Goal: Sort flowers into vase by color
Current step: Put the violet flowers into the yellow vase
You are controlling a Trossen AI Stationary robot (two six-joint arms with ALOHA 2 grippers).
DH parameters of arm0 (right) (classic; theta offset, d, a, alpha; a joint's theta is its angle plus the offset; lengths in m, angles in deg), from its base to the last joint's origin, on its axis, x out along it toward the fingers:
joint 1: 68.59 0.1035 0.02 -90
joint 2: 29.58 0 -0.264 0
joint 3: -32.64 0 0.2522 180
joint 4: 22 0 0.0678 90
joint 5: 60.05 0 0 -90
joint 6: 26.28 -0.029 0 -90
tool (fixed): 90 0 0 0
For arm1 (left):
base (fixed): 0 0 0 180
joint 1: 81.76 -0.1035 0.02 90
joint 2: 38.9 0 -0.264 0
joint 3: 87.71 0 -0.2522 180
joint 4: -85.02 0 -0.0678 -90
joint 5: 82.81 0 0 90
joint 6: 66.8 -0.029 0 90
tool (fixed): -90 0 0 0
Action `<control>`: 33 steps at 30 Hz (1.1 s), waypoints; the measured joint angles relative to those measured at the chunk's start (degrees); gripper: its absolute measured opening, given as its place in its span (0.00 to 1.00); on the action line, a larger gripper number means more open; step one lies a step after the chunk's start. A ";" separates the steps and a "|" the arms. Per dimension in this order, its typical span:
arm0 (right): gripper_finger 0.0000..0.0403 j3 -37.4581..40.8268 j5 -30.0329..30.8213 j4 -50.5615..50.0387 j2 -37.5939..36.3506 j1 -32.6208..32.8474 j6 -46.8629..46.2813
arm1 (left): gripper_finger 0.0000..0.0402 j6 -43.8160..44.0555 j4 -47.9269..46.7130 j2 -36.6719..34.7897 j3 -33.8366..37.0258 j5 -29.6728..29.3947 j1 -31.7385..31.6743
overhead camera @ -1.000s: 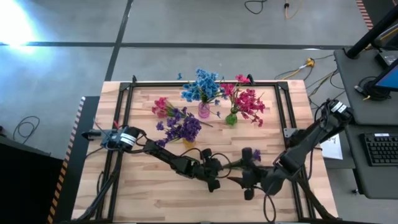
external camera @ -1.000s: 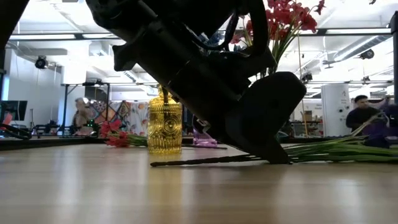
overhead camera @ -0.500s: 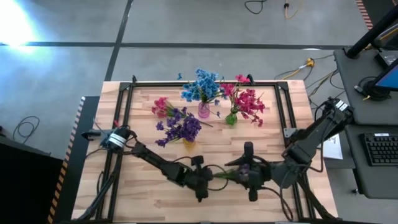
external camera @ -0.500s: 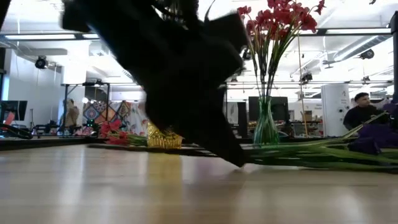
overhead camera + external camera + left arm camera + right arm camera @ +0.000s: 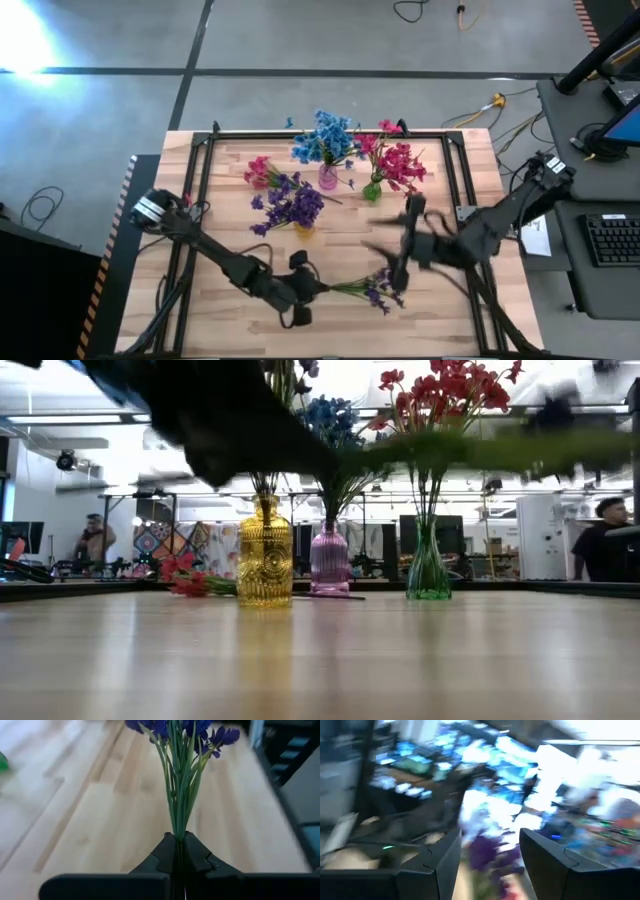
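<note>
Wood table point(image 5: 230, 320): left gripper point(image 5: 308, 290) clamps purple sprigs point(image 5: 372, 290).

Left arm is stretched way out, running from its base at the left edge diagonally toward the front middle of the worktop, sitting pretty low. Its left claw point(image 5: 308, 290) is at the end of that reach with the two fingers point(image 5: 170, 852) pinched completely together, tips touching, pointing off toward the right side.

Right arm comes in from the right edge, elbow bent, forearm heading toward the centre. The right claw point(image 5: 405, 240) is up off the worktop, and in its wrist view the two fingers point(image 5: 445, 857) stand clearly apart with a wide gap between them and nothing gripped.
</note>
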 joint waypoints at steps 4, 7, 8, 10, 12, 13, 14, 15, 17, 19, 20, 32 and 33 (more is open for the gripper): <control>0.46 -2.76 -0.79 -3.04 -1.80 -3.70 -1.43 | 0.00 -2.55 1.68 -5.00 0.96 -0.10 1.56; 0.44 -3.45 -2.89 -10.66 -3.71 -2.94 -3.89 | 0.00 -4.41 2.30 -7.23 0.92 -0.07 2.86; 0.43 -3.52 -3.41 -13.58 -4.52 -1.94 -5.21 | 0.00 -5.19 2.12 -7.64 0.94 -0.09 3.34; 0.42 -3.49 -3.61 -20.64 -6.57 0.62 -8.41 | 0.00 -7.08 3.01 -8.00 0.94 -0.09 4.22; 0.41 -3.49 -3.56 -26.53 -8.77 2.94 -13.38 | 0.00 -9.17 4.67 -8.22 0.96 0.10 5.10; 0.41 -3.48 -3.45 -29.63 -9.67 3.90 -16.20 | 0.00 -9.95 5.90 -8.25 0.96 0.70 5.36; 0.40 -3.15 -3.43 -32.13 -10.29 4.73 -18.82 | 0.00 -10.55 7.09 -8.26 0.96 2.00 5.62; 0.40 -2.53 -3.35 -34.12 -10.77 5.56 -21.21 | 0.00 -11.15 8.04 -8.28 0.96 3.17 5.85; 0.39 -0.39 -2.77 -35.78 -11.13 6.48 -24.29 | 0.00 -13.03 11.17 -8.28 1.17 5.39 6.30; 0.38 2.33 -2.84 -35.41 -11.07 6.71 -26.04 | 0.00 -15.58 15.47 -8.28 1.32 6.91 6.61; 0.37 3.91 -2.85 -34.28 -10.97 6.80 -26.45 | 0.00 -17.30 18.41 -8.28 1.43 7.98 6.75; 0.29 11.17 6.65 -9.55 -5.08 6.52 -15.43 | 0.00 -30.78 35.28 -8.01 2.11 11.57 7.52; 0.29 11.12 4.52 -10.05 -4.82 6.70 -15.58 | 0.00 -32.01 37.17 -8.01 2.28 12.43 7.52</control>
